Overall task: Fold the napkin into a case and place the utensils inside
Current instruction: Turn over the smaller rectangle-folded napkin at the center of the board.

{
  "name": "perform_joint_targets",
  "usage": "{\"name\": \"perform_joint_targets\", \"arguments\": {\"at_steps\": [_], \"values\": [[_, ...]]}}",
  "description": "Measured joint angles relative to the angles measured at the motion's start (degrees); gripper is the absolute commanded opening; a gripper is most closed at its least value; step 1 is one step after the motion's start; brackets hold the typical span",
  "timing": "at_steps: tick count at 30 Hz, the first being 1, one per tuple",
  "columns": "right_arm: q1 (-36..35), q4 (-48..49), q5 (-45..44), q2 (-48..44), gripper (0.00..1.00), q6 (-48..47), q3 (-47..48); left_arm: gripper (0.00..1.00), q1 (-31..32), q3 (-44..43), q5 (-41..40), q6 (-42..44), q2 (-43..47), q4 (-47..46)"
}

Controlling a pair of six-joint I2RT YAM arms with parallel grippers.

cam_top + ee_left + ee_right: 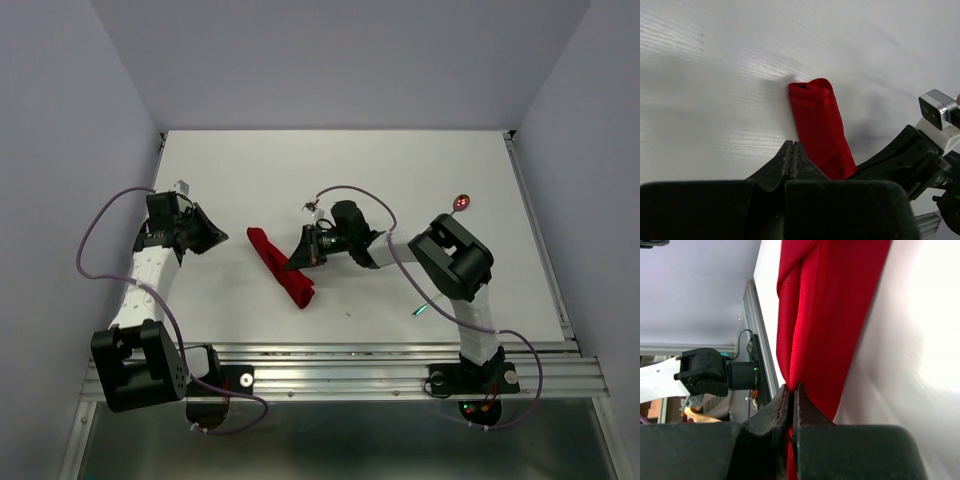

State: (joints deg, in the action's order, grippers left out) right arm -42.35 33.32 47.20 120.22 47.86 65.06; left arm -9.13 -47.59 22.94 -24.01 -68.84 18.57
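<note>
**Right claw pinches the folded napkin, cutlery lies aside**

We have the napkin [282, 268] lying as a narrow red strip, slanted near the middle of the bench [300, 170]. Our right claw [791, 390] is clamped on a fold along its edge, and we judge this is to draw the layers into a pocket. Our left claw [792, 150] is pressed together on nothing, near the strip but apart from it, perhaps to pin it. The spoon [462, 203] and fork [420, 311] lie well apart on the right, outside the cloth.
</note>
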Motion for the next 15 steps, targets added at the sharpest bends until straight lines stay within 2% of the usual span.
{"name": "perform_joint_targets", "arguments": {"at_steps": [8, 15], "values": [[0.8, 1.9, 2.6, 0.6, 0.01, 0.4, -1.2, 0.00, 1.1, 0.2, 2.8, 1.3, -3.8, -1.1], [1.1, 3.6, 3.8, 1.4, 0.01, 1.6, -1.2, 0.00, 6.1, 0.3, 2.7, 1.6, -9.2, -1.6]]}}
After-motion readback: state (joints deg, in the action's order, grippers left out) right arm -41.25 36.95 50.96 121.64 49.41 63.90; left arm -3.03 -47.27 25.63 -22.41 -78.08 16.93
